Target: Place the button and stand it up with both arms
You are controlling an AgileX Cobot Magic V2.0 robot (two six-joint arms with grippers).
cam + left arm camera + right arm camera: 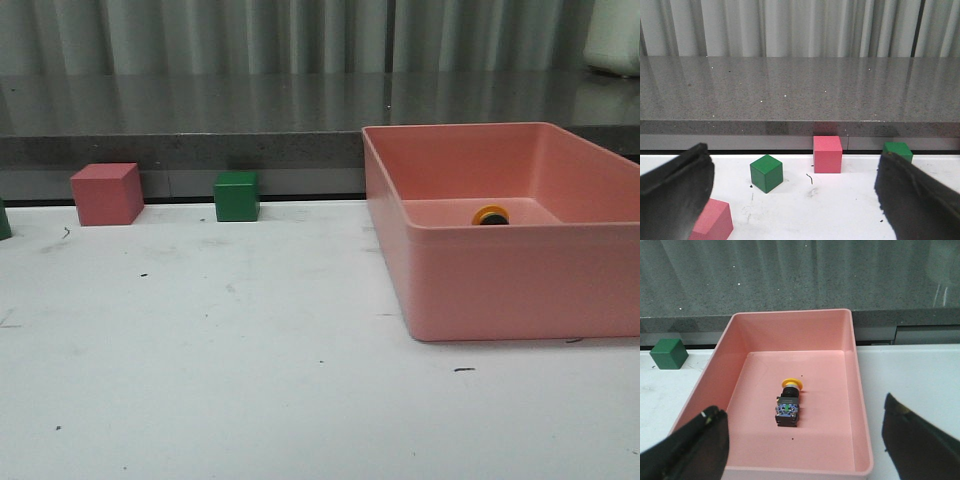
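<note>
In the front view only the yellow cap of the button (491,215) shows above the near wall of the pink bin (500,285); its base is hidden behind that wall, and neither arm appears there. The bin runs off the right edge of that view. From the right wrist the button (788,403) is seen whole, lying on its side on the bin (860,405) floor near the middle, cap toward the far wall, clear of all four walls.

The right tool (805,445) hangs above the bin's near end, fingers wide apart and holding nothing; only their tips show. The left tool (795,200) is likewise spread and empty, high over the worktop (840,200).

A red cube (107,194) and a green cube (237,196) sit at the worktop's (250,380) back edge, well apart from the bin. A dark green shape at the left edge is cut off.
</note>
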